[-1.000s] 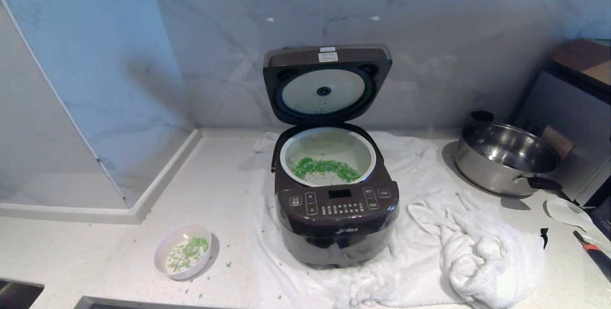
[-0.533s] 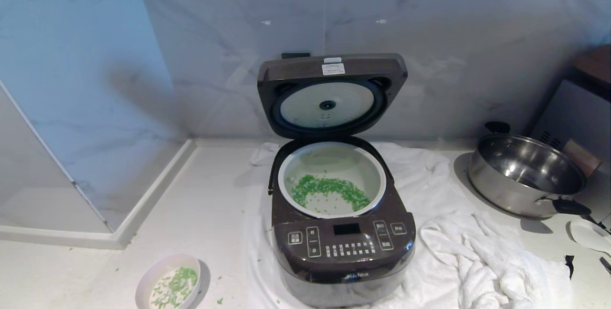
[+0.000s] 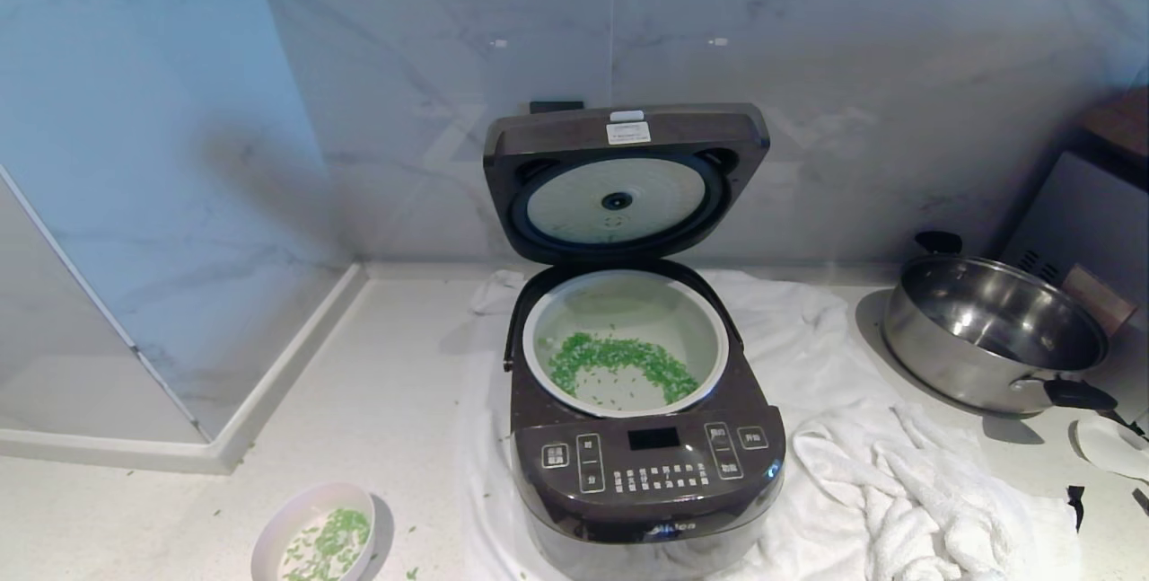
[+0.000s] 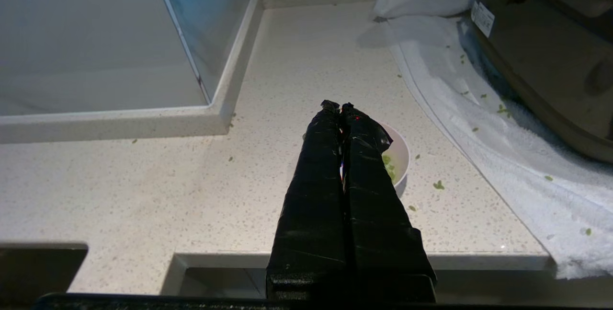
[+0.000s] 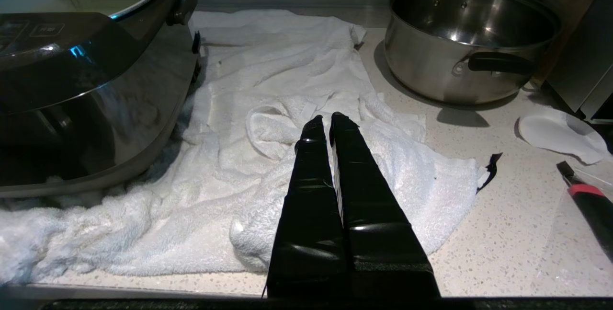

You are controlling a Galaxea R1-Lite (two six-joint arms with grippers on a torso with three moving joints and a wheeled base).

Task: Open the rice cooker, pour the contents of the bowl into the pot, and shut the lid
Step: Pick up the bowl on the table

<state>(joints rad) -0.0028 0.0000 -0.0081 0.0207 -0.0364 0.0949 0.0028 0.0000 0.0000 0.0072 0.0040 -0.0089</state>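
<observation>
The dark brown-grey rice cooker (image 3: 642,473) stands on a white towel with its lid (image 3: 624,181) raised upright. Its white pot (image 3: 628,312) holds a curved heap of green contents (image 3: 619,361). The pale bowl (image 3: 310,545) rests on the counter at the front left, upright, with some green bits inside. My left gripper (image 4: 339,105) is shut with nothing in it, held above the bowl (image 4: 400,154), which it partly hides. My right gripper (image 5: 325,117) is shut and empty over the towel, to the cooker's (image 5: 91,99) right. Neither arm shows in the head view.
A steel pot with black handles (image 3: 992,334) stands at the right. The crumpled white towel (image 3: 934,491) spreads under and right of the cooker. Green bits lie scattered near the bowl. A raised ledge (image 3: 224,446) and glass panel bound the left; a marble wall stands behind.
The whole head view has shifted: the cooker looms larger and lower, and the bowl has slid toward the bottom edge. That is camera motion. Nothing on the counter has moved.
</observation>
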